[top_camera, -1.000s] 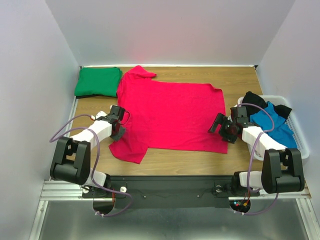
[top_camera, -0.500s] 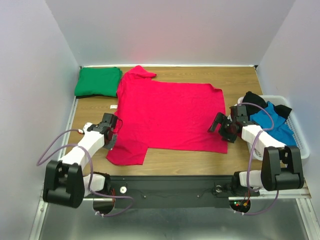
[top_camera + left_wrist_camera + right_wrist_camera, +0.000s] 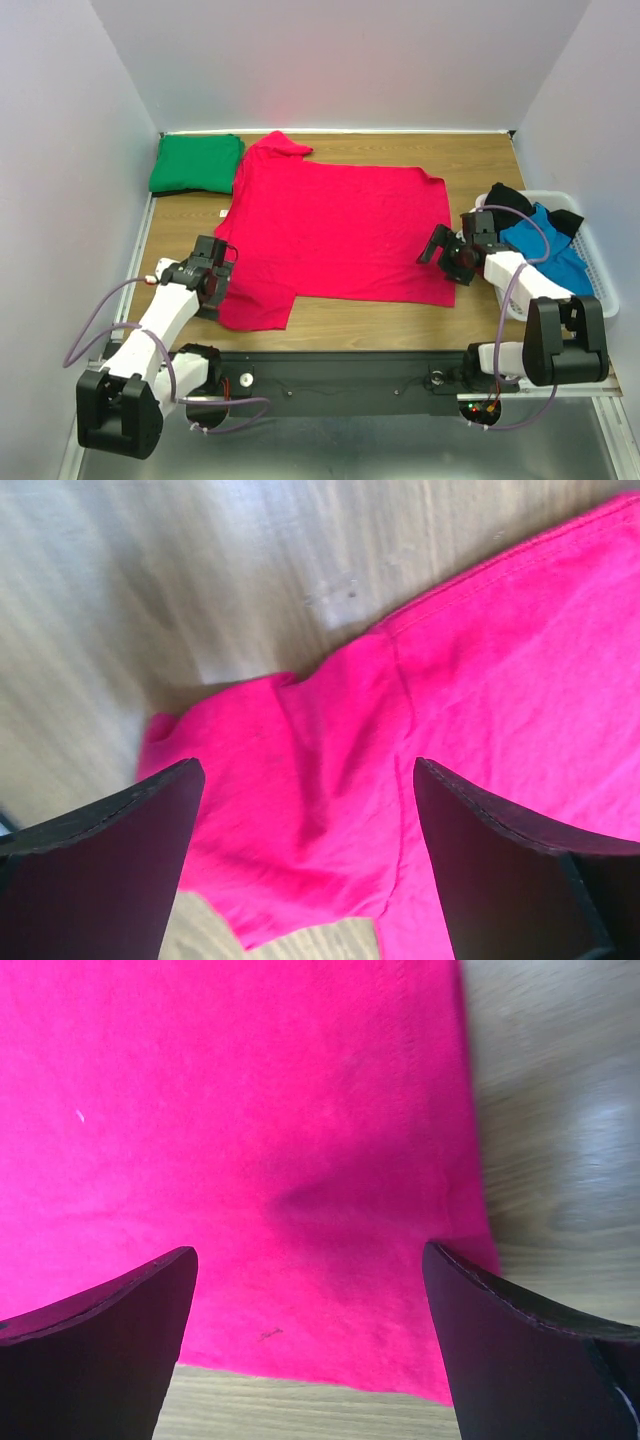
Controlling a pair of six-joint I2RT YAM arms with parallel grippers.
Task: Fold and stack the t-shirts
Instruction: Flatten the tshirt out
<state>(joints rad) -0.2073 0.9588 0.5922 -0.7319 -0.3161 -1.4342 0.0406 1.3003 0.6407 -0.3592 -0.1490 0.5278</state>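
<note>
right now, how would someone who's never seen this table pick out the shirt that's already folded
Go to the far left corner of the wooden table, beside the sleeve of the spread red t-shirt. The green t-shirt lies there, the only green and only folded one; the blue t-shirt and black t-shirt sit bunched in the white basket.

Wooden table (image 3: 480, 160), red t-shirt (image 3: 335, 230) spread flat, folded green t-shirt (image 3: 195, 163) far-left, basket (image 3: 603, 285) right
</note>
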